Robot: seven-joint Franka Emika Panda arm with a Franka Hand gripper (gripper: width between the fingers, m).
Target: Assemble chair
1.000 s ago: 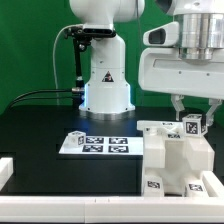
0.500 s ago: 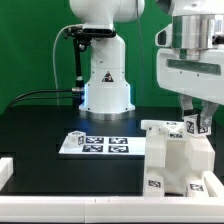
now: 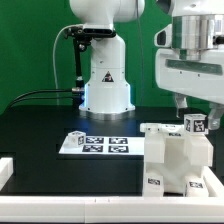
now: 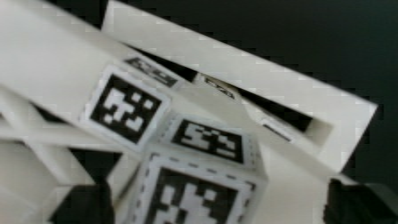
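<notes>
The partly built white chair [image 3: 170, 160] stands at the exterior view's right, with tags on its front. A small tagged chair piece [image 3: 195, 123] sits upright on its top right corner. My gripper [image 3: 195, 117] reaches down from above with a finger on each side of this piece and is open around it. In the wrist view the same piece [image 4: 187, 140] fills the middle, tags on several faces, with my dark fingers [image 4: 365, 200] at the lower corners. White chair slabs [image 4: 231, 70] lie behind it.
The marker board [image 3: 98, 145] lies flat on the black table left of the chair. The arm's white base [image 3: 105, 85] stands behind it. The table's white raised border [image 3: 60, 200] runs along the front and left.
My hand has turned. The small tagged piece is still about where it was.
</notes>
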